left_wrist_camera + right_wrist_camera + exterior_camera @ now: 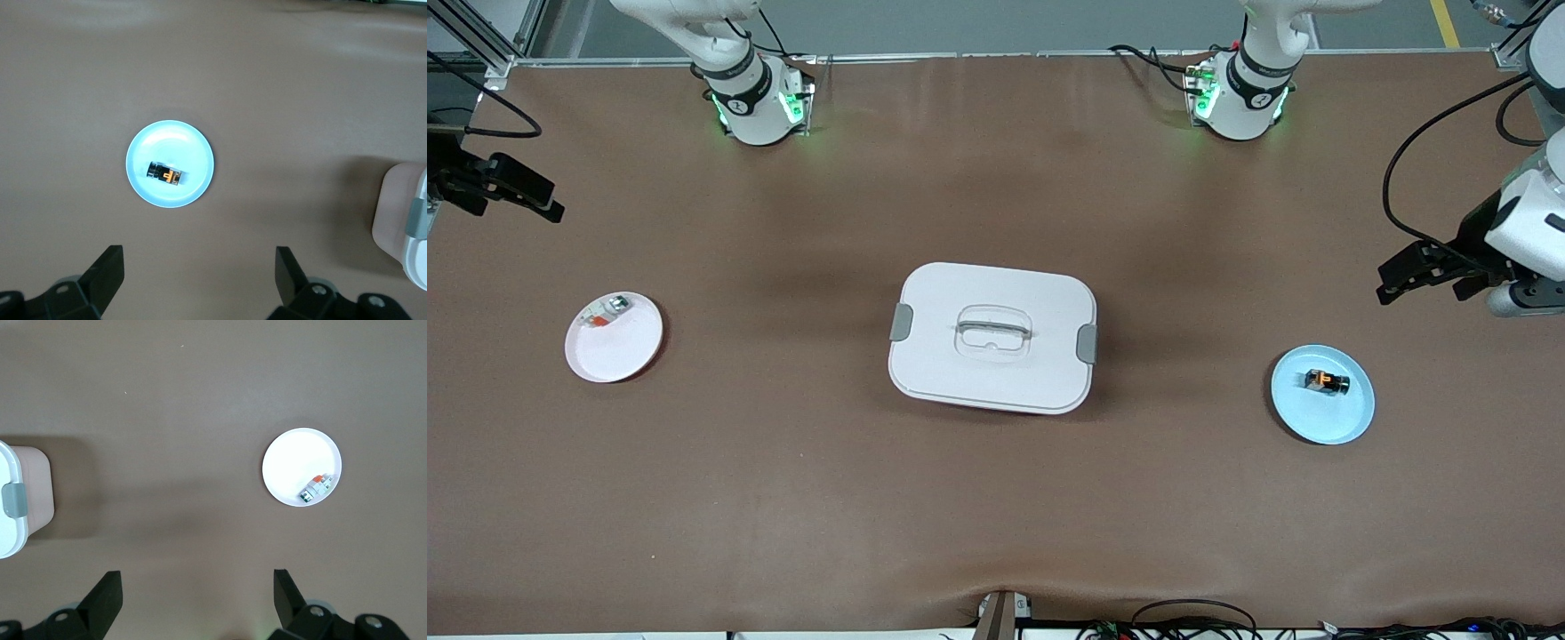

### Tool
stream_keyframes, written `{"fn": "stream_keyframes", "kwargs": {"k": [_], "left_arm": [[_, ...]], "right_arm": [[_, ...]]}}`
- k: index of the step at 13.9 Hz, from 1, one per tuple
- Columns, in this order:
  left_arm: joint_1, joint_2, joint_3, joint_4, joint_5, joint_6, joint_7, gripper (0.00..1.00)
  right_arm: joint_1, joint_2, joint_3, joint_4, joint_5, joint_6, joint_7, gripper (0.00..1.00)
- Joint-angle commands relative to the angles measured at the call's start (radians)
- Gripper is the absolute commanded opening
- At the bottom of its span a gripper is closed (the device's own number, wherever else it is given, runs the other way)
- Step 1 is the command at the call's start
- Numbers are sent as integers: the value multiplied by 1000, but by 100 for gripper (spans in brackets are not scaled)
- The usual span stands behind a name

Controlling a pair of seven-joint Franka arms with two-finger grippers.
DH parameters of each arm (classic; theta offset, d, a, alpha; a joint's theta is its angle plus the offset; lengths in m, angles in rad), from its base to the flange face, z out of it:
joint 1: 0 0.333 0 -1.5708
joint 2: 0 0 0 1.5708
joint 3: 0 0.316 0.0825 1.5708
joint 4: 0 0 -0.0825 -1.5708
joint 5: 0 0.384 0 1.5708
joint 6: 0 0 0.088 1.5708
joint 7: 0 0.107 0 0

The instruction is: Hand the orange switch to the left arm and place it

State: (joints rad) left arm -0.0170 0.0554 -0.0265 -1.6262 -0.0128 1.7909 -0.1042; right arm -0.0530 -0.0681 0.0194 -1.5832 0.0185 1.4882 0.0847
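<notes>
Evidently nothing had been picked up: the orange switch (1325,381) lay on the pink plate toward the right arm's end of the table, well apart from the box (992,373) at the middle. The left gripper (1418,277) hung open above the table near the blue plate. The right gripper (503,191) waited open near the pink plate (618,356). Next, the right gripper needed to descend squarely over the switch.
</notes>
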Motion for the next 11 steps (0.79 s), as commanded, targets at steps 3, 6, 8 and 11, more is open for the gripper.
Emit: {"fn": "stream_keyframes", "kwargs": {"k": [3,6,8,11], "left_arm": [[71,-63,-87,-52,14,19,1,100],[69,-126,-89,-109,11,38,8,100],[71,-129,-89,-94,8,13,9,100],[72,-101,-89,-14,7,-74,8,100]], "right_arm": [[-13,-25,5,-18,14,27,-8,100],[-11,-24,7,-18,14,30,-8,100],[-10,-25,7,-17,14,32,-8,100],[-13,-22,7,-18,6,34,-8,100]]}}
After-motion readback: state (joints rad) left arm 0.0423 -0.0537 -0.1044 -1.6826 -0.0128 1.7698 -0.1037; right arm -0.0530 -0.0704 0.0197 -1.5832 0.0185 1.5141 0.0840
